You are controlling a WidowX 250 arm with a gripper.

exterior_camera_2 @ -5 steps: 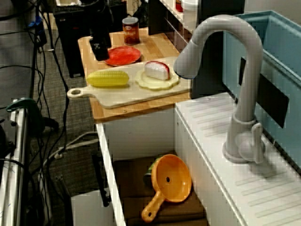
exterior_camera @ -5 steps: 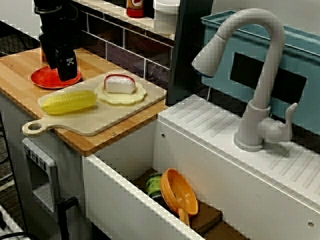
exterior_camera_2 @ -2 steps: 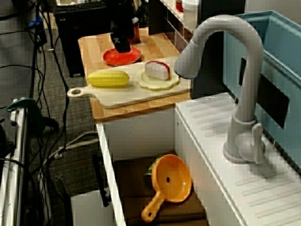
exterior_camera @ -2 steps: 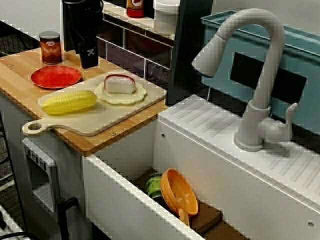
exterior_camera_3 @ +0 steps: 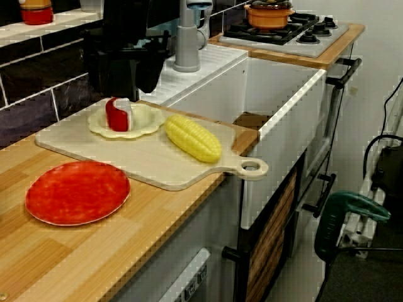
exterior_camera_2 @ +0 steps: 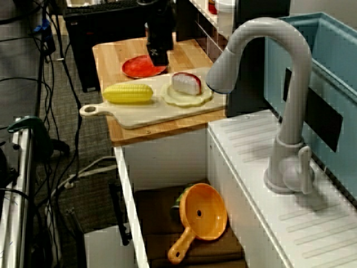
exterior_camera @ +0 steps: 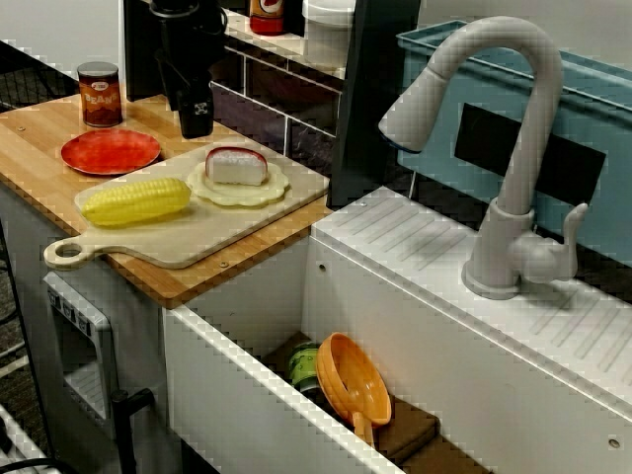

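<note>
One gripper (exterior_camera: 196, 126) above cutting board (exterior_camera: 197, 237) back edge, jaws unreadable; red plate (exterior_camera: 110, 151), corn (exterior_camera: 135, 200) beside.

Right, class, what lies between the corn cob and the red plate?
Only bare cutting board, then a strip of wooden counter; nothing stands between the corn cob and the red plate. The view from the side shows it best.

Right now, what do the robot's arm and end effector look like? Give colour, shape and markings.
The arm is black and blocky. The end effector is black and boxy too, with a small white marking on its face.
</note>
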